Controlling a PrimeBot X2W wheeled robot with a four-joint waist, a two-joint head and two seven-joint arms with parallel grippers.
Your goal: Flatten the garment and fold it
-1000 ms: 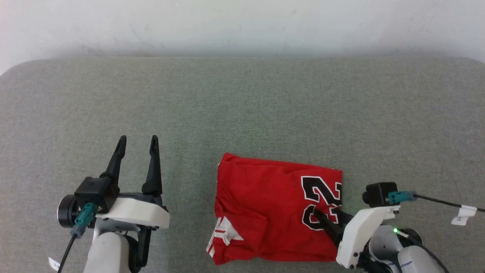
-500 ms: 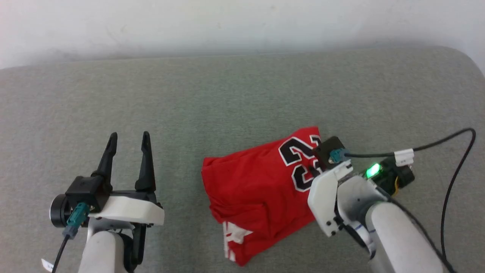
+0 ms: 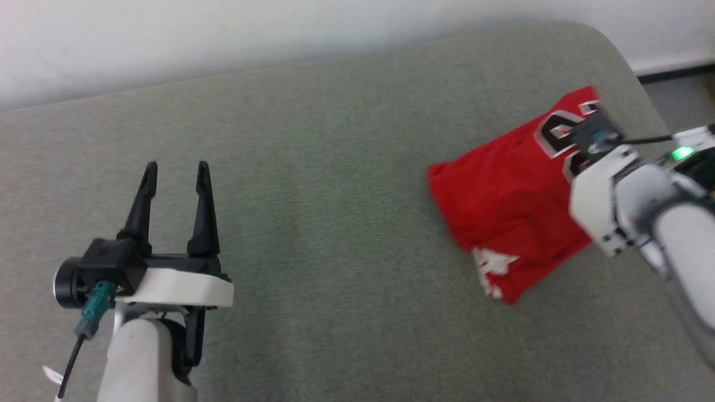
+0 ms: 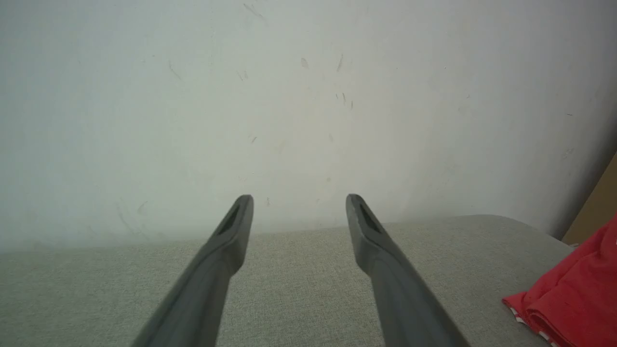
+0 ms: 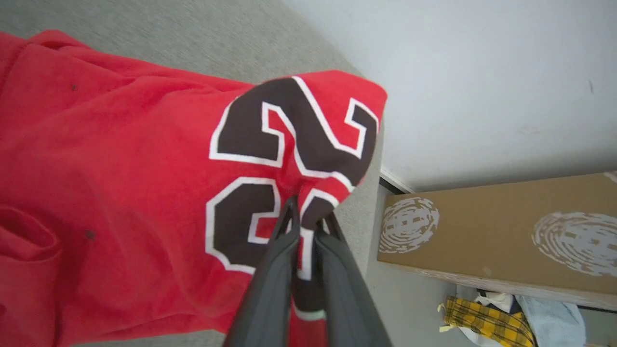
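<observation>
1. The garment is far out at the right end of the grey padded surface, near its rounded far corner. It is bunched into a folded red bundle.
2. The right jaws are clamped shut on the garment. In the right wrist view both dark fingers pinch the fabric at the edge of the dark, white-outlined print, which puckers toward the tips.
3. In the head view the right arm lies over the printed end of the bundle and hides the grip. A green light glows on the wrist.
4. A white sleeve patch shows at the bundle's near end. I cannot tell how much of the cloth rests on the surface.
5. The left jaws stand wide open with nothing between them. They are at the near left, well apart from the garment, with the fingers pointing toward the pale wall.
6. In the left wrist view a red edge of the garment shows low at the right.
7. Past the surface's edge, the right wrist view shows a cardboard box with white round marks, and a yellow checked cloth lower down.
</observation>
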